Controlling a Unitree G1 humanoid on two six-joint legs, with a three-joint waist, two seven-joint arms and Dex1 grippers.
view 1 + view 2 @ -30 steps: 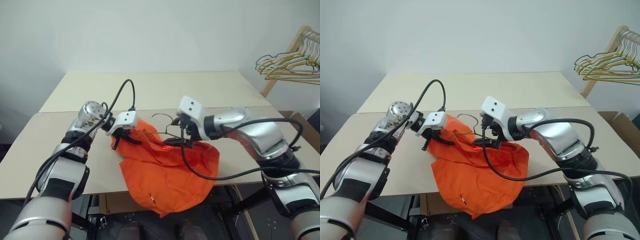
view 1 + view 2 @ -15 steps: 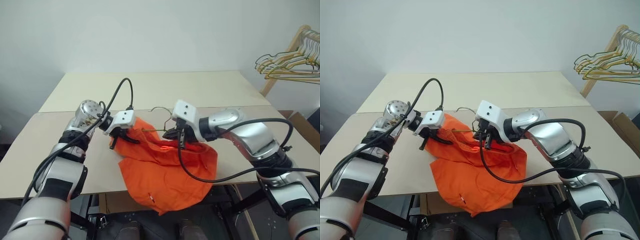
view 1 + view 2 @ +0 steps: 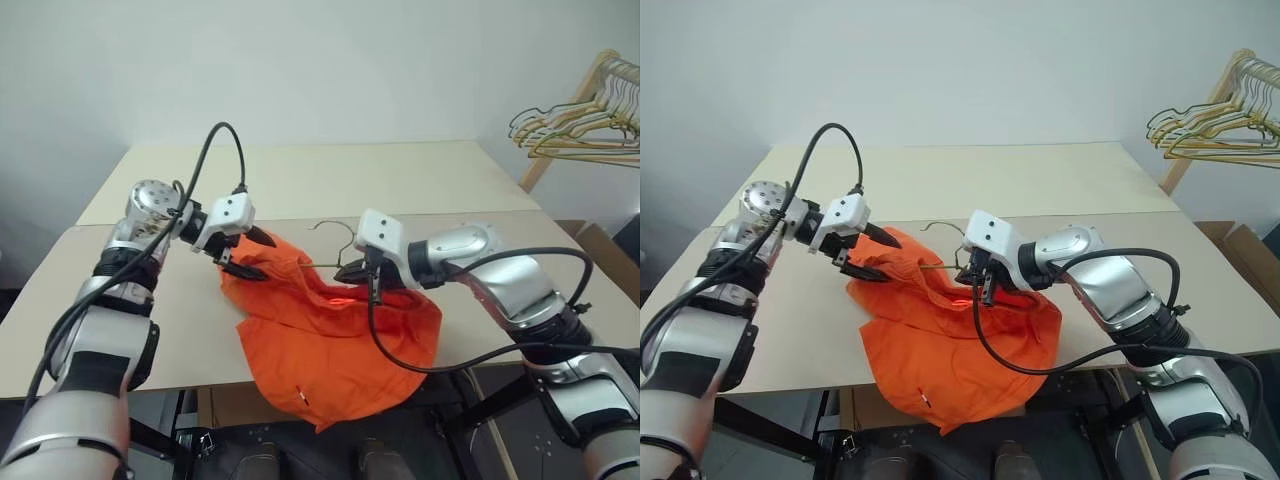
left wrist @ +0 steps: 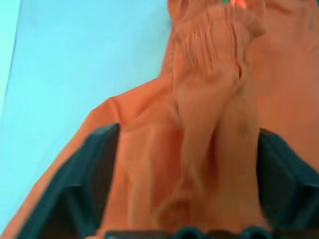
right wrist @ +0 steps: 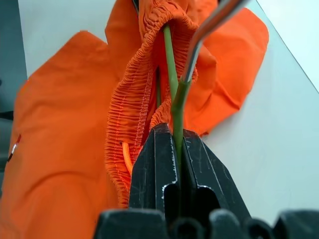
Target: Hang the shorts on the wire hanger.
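I am pinching the wire hanger [image 5: 175, 89] in my right gripper [image 5: 175, 137], fingers clamped together on its thin green wire, while my left gripper [image 3: 252, 254] is standing with its two fingers spread wide apart at the raised corner of the shorts [image 3: 335, 345]. The shorts are lying crumpled at the near edge of the table [image 3: 330, 175], part of them drooping over that edge, with the hanger's hook [image 3: 333, 229] poking up from the bunched fabric. I am judging the shorts light, limp and quick to slump, so the gathered waistband [image 5: 130, 94] looks the best place to take hold, being the firmest part; the hanger looks thin, springy and apt to twist in a pinch. My right wrist view is showing the wire running inside the waistband, which the head views are leaving unclear, and my left wrist view is showing cloth lying between my open fingers [image 4: 82, 169].
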